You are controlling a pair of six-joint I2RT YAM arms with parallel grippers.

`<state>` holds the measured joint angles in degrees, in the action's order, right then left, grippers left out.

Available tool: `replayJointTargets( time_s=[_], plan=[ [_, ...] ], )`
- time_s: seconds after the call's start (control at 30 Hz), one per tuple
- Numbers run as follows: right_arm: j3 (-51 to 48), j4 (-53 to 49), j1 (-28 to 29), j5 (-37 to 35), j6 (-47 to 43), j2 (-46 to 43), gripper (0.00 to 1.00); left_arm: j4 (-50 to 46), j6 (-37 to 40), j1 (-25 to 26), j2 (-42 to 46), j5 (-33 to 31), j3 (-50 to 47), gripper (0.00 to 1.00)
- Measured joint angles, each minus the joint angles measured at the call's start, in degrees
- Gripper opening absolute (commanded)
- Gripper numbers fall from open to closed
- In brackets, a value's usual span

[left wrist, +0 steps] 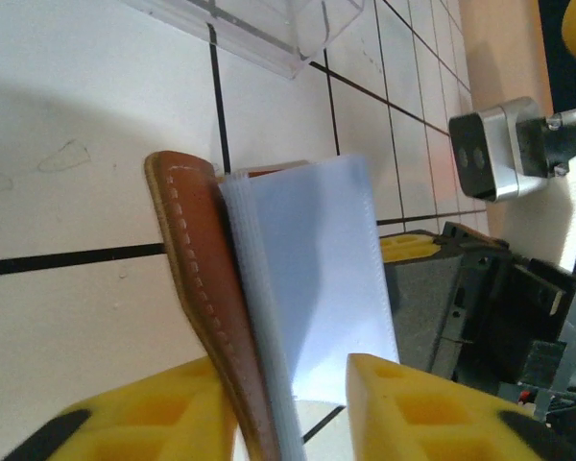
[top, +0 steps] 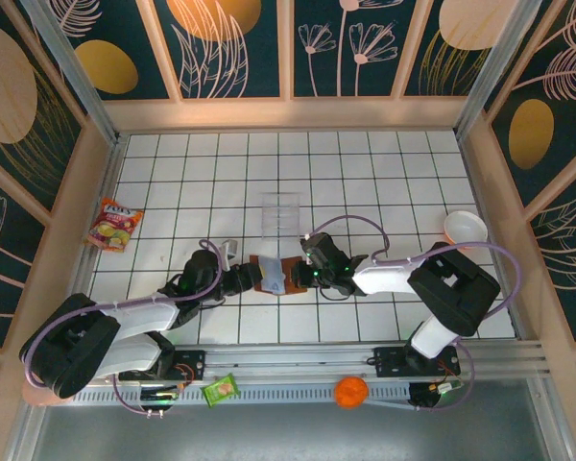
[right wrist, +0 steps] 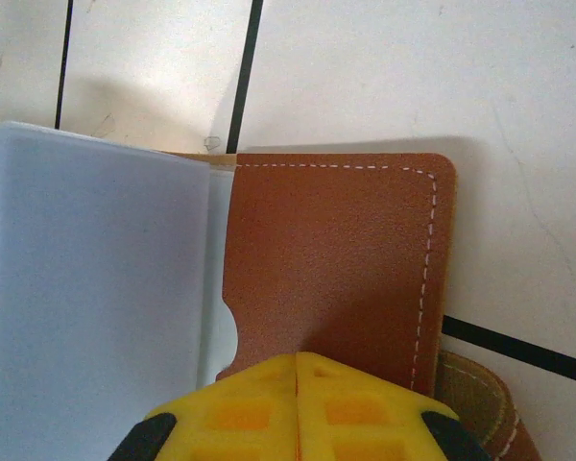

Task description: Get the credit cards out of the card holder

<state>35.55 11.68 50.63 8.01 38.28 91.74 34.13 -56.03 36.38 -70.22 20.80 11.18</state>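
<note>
The left end effector (left wrist: 290, 413) was closing on the card holder (left wrist: 200, 288) at a raised brown leather flap and the pale, frosted sleeves (left wrist: 312, 279) beside it, with a yellow pad (left wrist: 144, 423) on either side at the bottom of the left wrist view. The right end effector (right wrist: 298, 403) had its yellow fingers (right wrist: 240, 418) pressed together, over the other leather flap, which lay flat on the white tiled tabletop (right wrist: 365, 67) with pale stitching along its edge. From above, the holder sat open between the two end effectors in the lower middle of the frame, just below a clear plastic tray (top: 280, 216). The credit cards could not be told apart from the cloudy sleeves. A snack packet (top: 113, 224) at the left of the tabletop carried print too small to read. Both wrist views cut the holder off at the frame's lower edge.
</note>
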Motion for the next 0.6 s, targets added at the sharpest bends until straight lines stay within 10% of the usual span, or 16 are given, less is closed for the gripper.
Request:
replayJointTargets(
  time_s=[0.37,0.6],
  plan=[
    [0.00,0.13,0.00,0.04,0.00,0.04,0.09,-0.07,0.33,0.00,0.94,-0.22,0.00,0.43],
    [0.00,0.13,0.00,0.17,0.20,0.04,0.15,0.00,0.44,0.00,-1.40,-0.17,0.02,0.24]
  ],
)
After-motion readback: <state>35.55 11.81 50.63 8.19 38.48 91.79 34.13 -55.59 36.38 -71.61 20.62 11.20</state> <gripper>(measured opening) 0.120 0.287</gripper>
